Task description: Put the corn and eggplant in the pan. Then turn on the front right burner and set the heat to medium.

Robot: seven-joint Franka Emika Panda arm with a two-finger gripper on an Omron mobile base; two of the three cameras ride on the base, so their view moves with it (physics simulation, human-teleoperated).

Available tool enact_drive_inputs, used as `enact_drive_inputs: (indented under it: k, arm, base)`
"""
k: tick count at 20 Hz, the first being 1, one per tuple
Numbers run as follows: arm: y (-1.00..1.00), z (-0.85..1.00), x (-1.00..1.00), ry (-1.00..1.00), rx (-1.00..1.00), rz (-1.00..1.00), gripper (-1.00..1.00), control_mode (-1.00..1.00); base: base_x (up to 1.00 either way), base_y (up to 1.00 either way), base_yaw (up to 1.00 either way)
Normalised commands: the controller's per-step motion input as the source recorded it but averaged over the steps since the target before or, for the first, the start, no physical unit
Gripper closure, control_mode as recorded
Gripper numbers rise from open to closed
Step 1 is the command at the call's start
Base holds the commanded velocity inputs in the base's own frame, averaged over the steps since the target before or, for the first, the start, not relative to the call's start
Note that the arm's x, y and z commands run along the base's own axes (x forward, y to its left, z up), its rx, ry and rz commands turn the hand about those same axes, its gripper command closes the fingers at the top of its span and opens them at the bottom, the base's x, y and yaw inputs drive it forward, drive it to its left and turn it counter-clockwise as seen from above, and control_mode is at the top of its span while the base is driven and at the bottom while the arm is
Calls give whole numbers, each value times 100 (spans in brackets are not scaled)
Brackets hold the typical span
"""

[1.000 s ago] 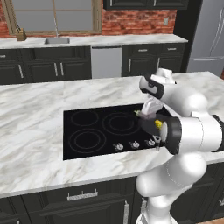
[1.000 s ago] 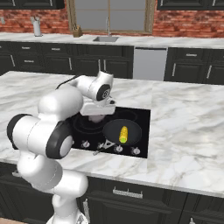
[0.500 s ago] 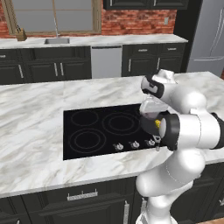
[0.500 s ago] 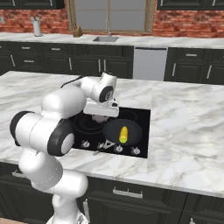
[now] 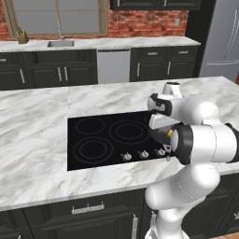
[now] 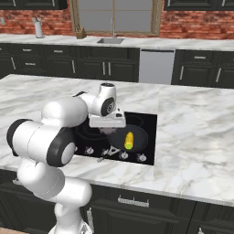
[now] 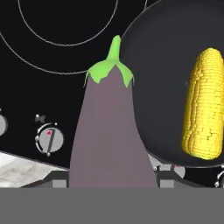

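In the hand view the eggplant, dull purple with a green stem cap, stands between my fingers, and my gripper is shut on it. It hangs over the black cooktop just left of the pan. The dark round pan holds the yellow corn lying on its floor. From the right base view my gripper hovers at the pan's left rim, beside the corn. In the left base view my gripper is largely hidden by the arm.
A row of burner knobs runs along the cooktop's front edge; one knob sits below left of the eggplant. Burner rings lie to the left. Marble counter surrounds the cooktop. A sink is on the far counter.
My hand has dropped a little lower over the cooktop by the pan's left rim, still holding the eggplant. The corn and pan have not moved.
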Motion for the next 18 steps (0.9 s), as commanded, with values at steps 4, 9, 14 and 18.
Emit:
enact_drive_inputs:
  k: [4, 9, 14, 18]
  arm:
    - [-28, -14, 13, 0, -13, -13, 100, -100]
    - [0, -1, 37, -2, 0, -1, 100, -100]
    - [-4, -9, 26, 1, 0, -4, 100, -100]
    - [-4, -30, 21, 9, 0, -4, 100, -100]
  base:
    - [0, 0, 0]
    - [0, 0, 0]
    - [0, 0, 0]
    - [0, 0, 0]
